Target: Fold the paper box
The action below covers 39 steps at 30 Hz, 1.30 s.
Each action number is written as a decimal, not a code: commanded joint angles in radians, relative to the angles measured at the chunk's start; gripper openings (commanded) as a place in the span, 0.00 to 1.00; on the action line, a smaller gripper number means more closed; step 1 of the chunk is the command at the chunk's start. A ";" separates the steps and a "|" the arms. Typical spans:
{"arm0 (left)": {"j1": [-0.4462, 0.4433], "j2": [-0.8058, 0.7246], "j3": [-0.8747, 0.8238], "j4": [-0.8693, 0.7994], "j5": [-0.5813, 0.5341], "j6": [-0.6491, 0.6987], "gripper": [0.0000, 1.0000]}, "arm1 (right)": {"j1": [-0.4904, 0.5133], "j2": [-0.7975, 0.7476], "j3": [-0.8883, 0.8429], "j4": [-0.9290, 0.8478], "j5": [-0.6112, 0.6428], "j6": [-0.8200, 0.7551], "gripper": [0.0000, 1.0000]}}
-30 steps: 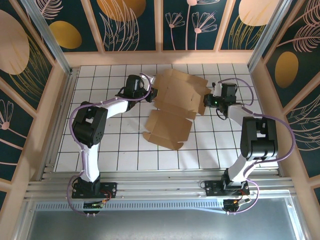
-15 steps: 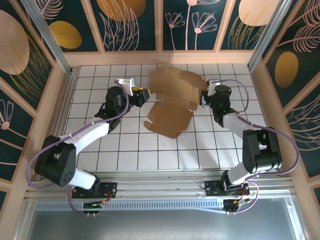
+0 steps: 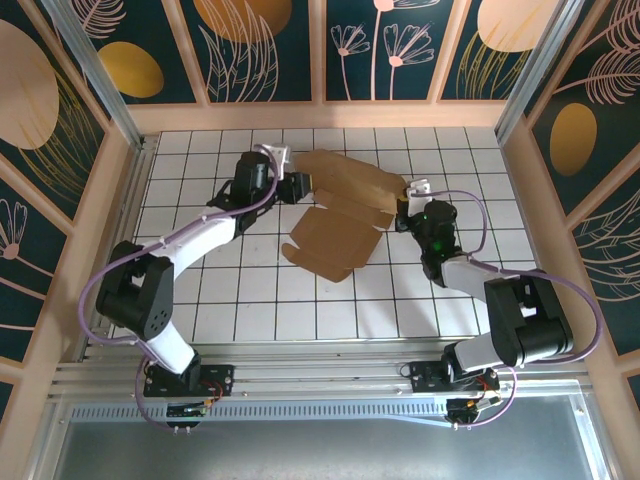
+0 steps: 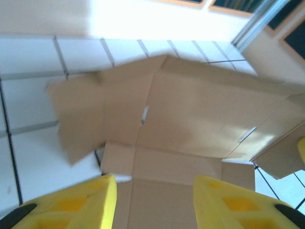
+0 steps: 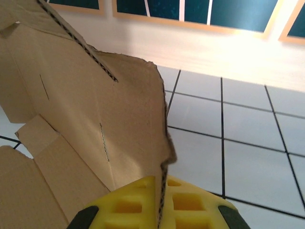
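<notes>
From above, the left gripper [image 3: 300,186] sat at the left edge of the paper box [image 3: 345,215], its state hard to read there. Its wrist camera settled the matter: the two yellow fingers [image 4: 81,200] stood apart and released, with brown card lying ahead of and beneath the gap and nothing pinched between them. That close view also showed what the overhead one lost, a short slit and crease lines in the panel just ahead of the fingertips, and a flap spreading off to their left. The box lay partly folded between the two grippers, its far panels seemingly lifted off the surface and a flatter panel reaching toward the arm bases. On its right edge the right gripper [image 3: 403,214] was clenched on the card. The right wrist view showed the corrugated edge running straight down into the closed yellow pads [image 5: 186,200], the sheet rising above and to the left of them. The surface was a white tiled table [image 3: 200,280] with dark grout lines, ringed by a pale wooden frame [image 3: 320,115] and dark teal wall panels [image 3: 270,50] painted with gold ovals and leaf outlines, and a metal rail [image 3: 320,375] ran along the near edge. The left wrist picture was soft with blur, and both wrist views cut the box off at their borders
</notes>
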 commanded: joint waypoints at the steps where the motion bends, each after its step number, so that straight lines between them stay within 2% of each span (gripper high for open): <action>1: -0.011 0.018 0.104 -0.062 0.140 0.312 0.52 | 0.017 -0.018 -0.023 0.092 0.018 -0.079 0.00; 4: -0.016 -0.009 0.043 0.043 0.108 0.639 0.52 | 0.019 -0.006 -0.010 0.072 0.016 -0.096 0.00; 7: -0.019 -0.032 -0.057 0.190 0.125 0.989 0.56 | 0.021 0.002 -0.002 0.053 -0.009 -0.096 0.00; 11: -0.034 0.000 -0.083 0.250 0.100 1.288 0.56 | 0.026 0.012 0.004 0.037 -0.019 -0.106 0.00; 15: -0.035 0.071 -0.026 0.307 0.127 1.321 0.62 | 0.029 0.019 0.014 0.020 -0.021 -0.111 0.00; 20: -0.035 0.149 0.074 0.361 0.178 1.268 0.72 | 0.035 0.021 0.026 -0.005 -0.031 -0.122 0.00; 26: -0.035 0.265 0.292 0.158 0.266 1.258 0.72 | 0.037 0.022 0.029 -0.007 -0.029 -0.126 0.00; 30: -0.036 0.308 0.352 0.061 0.291 1.268 0.72 | 0.037 0.015 0.028 -0.007 -0.024 -0.131 0.00; 34: -0.043 0.337 0.356 0.020 0.226 1.313 0.71 | 0.036 0.013 0.029 -0.002 -0.025 -0.129 0.00; 39: -0.050 0.369 0.344 0.089 0.169 1.304 0.70 | 0.039 0.019 0.036 -0.001 -0.025 -0.127 0.00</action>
